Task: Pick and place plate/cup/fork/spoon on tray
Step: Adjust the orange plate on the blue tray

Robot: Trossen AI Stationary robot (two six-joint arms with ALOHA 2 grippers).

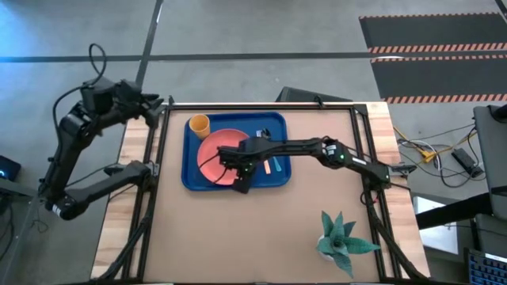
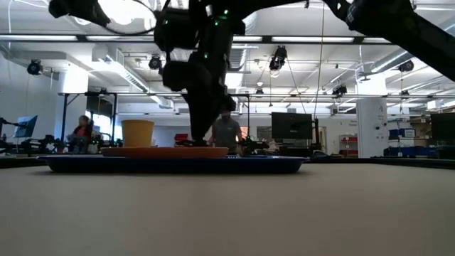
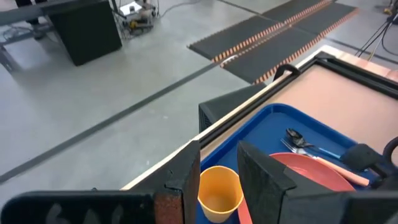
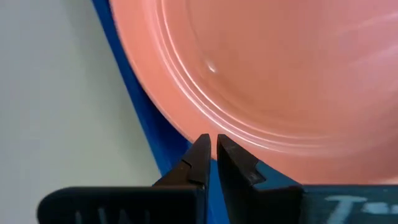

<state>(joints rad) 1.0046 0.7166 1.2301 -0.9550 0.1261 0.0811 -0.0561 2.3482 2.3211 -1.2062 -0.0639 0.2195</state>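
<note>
Right gripper [image 4: 211,158]: jaws nearly shut, a thin gap, holding nothing, poised at the plate's rim.
Plate [image 1: 223,149]: on the tray [image 1: 192,176], directly ahead of those jaws.
Cup [image 3: 219,193]: on the tray, just beyond the left gripper [image 3: 219,167], whose jaws stand partly apart, empty.
Spoon [image 3: 303,144]: beside the plate, well beyond the left jaws.

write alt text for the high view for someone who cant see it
Seen from above, the right arm's claw, shut, sits at the near rim of a round salmon-pink plastic plate lying in a royal-blue rectangular plastic tray. A small yellow-orange plastic cup stands in the tray's far left corner. The left arm waits off the table's left edge.
</note>
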